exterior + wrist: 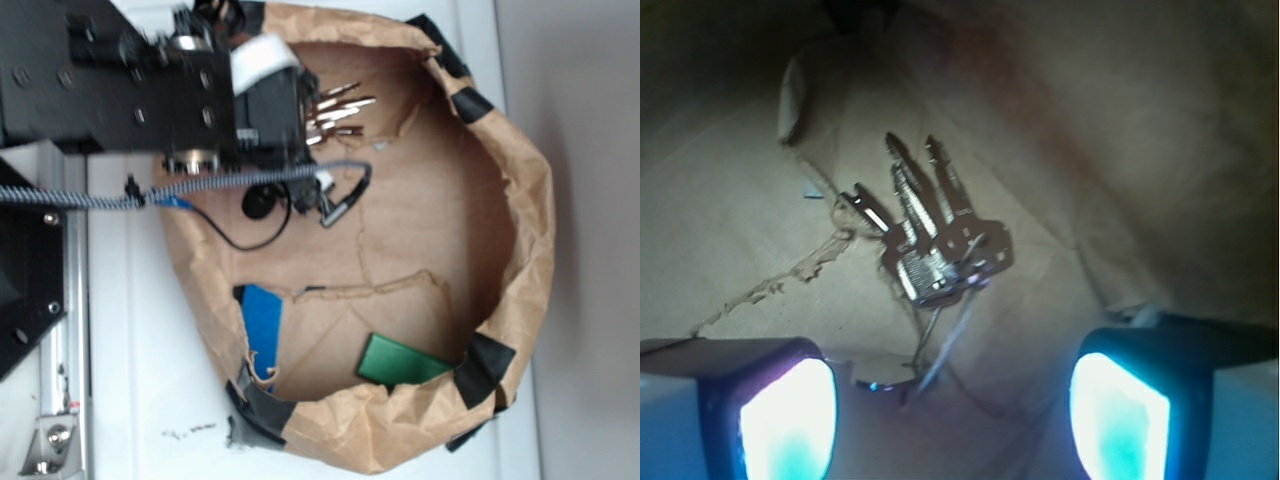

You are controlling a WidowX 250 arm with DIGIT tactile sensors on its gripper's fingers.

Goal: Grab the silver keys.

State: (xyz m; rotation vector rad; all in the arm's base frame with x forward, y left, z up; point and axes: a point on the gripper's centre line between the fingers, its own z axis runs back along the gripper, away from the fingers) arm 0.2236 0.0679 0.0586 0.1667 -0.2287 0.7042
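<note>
**Right above the keys, fingers apart**

Now the black robot gripper [955, 400] hangs over the shiny silver keys [935, 235] with its two fingers spread wide. Nothing is between them. In the wrist view, one finger pad [790, 420] glows blue-white at 8 o'clock and the other sits at 4 o'clock. The keys lie flat on the brown paper floor, a little above the middle, apart from both fingers. Their tips fan out toward 11 and 12 o'clock, and one long thin wire pokes down toward 6 o'clock.

From the outside view, the keys [340, 110] stick out from under the black arm [150, 80] near 12 o'clock, pointing toward 3 o'clock. They rest inside a big crumpled brown paper bag [520, 240] with rolled-down sides and black tape patches on its rim. A flat blue card [262, 320] lies in the bag at about 7 o'clock, well apart from the keys. A flat green card [400, 362] lies near 5 o'clock, also well apart. A striped cable [80, 198] runs from the arm toward 9 o'clock.
</note>
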